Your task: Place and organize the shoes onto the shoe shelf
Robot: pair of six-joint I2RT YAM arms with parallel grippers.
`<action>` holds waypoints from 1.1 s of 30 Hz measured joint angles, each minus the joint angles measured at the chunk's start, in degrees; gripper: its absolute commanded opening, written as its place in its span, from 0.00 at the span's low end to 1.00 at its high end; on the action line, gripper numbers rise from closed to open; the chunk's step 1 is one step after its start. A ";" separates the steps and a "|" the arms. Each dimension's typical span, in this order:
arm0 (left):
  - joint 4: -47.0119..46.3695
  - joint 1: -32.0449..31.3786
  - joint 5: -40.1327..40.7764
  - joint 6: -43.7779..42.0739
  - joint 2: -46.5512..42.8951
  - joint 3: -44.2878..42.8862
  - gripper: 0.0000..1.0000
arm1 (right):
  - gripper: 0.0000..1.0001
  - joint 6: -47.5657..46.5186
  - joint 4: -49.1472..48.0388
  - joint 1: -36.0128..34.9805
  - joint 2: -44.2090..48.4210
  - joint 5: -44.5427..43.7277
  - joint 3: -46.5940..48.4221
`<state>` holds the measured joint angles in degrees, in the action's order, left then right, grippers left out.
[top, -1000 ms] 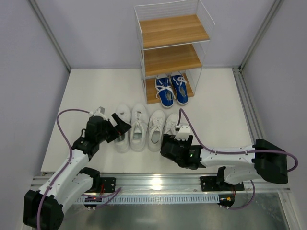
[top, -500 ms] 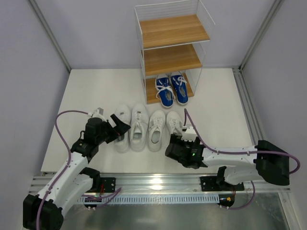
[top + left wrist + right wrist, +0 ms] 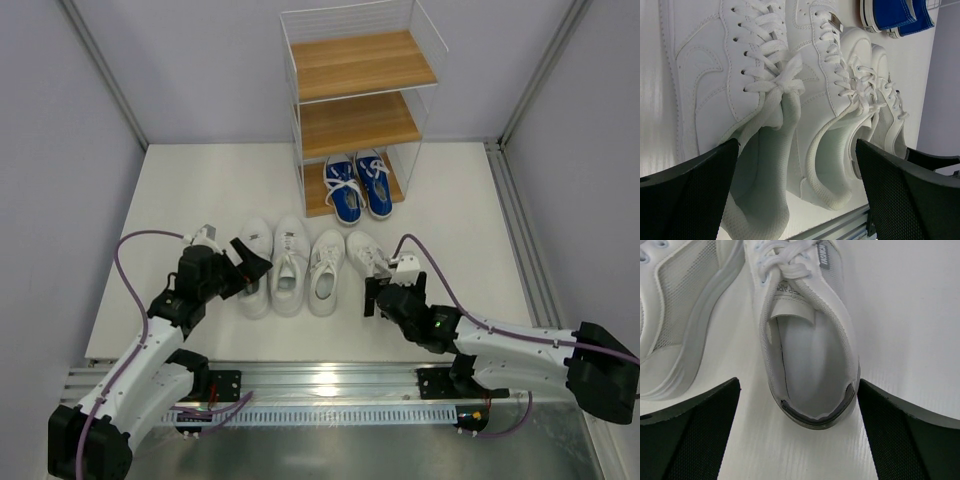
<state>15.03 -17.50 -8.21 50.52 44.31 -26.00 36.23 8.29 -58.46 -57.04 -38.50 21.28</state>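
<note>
- We found the blue pair [image 3: 358, 188] on the shoe shelf's [image 3: 360, 65] bottom board.
- Four white shoes [image 3: 290, 265] lay unshelved on the table [image 3: 200, 190].
- Our left gripper [image 3: 796, 145] and right gripper [image 3: 799, 381] gaped wide, empty.

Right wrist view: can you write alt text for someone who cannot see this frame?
A white sneaker sits heel toward the camera on a white table, its opening visible, framed by the two spread black fingers of the open right gripper. A second white sneaker lies beside it at the left edge.
</note>
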 measured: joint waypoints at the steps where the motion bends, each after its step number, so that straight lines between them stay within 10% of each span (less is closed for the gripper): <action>1: 0.04 0.00 0.02 0.00 -0.04 0.00 1.00 | 1.00 -1.92 -2.27 0.04 1.07 1.11 -1.27; 22: -0.98 -0.02 -0.81 0.15 1.05 0.00 1.00 | 0.75 -11.91 -20.68 1.42 0.24 -0.59 -8.72; 30: -1.01 -0.02 -0.83 0.15 1.07 0.00 1.00 | 0.12 -12.33 -23.87 4.04 -5.62 0.00 -7.19; 33: -1.03 -0.02 -0.83 0.15 1.07 0.00 1.00 | 0.04 -12.74 -25.44 5.29 -6.12 1.40 -6.91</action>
<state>14.00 -17.52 -9.04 50.68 45.39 -26.00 23.49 -17.15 -53.17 -63.16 -37.10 14.37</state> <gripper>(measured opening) 0.996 0.116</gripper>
